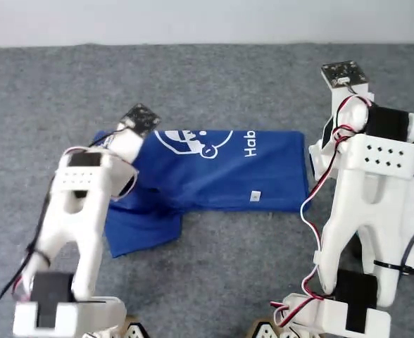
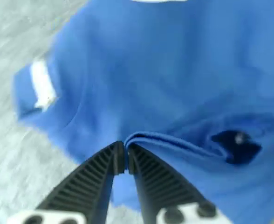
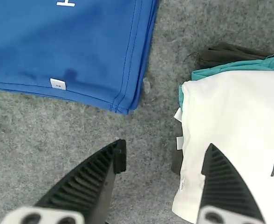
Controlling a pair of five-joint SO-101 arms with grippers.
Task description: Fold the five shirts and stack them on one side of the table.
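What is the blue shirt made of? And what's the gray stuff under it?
The blue shirt looks like soft, matte knit cloth, probably cotton or a blend: it creases, folds limply and has stitched hems. The gray table cover looks like felt or short carpet, going by its fuzzy, speckled surface. I cannot tell which of the two it is.

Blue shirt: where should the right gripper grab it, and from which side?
Take the hem corner of the blue shirt nearest the open right gripper. It lies flat on the table with two free edges, so come in low from that side. The left gripper pinches its other end.
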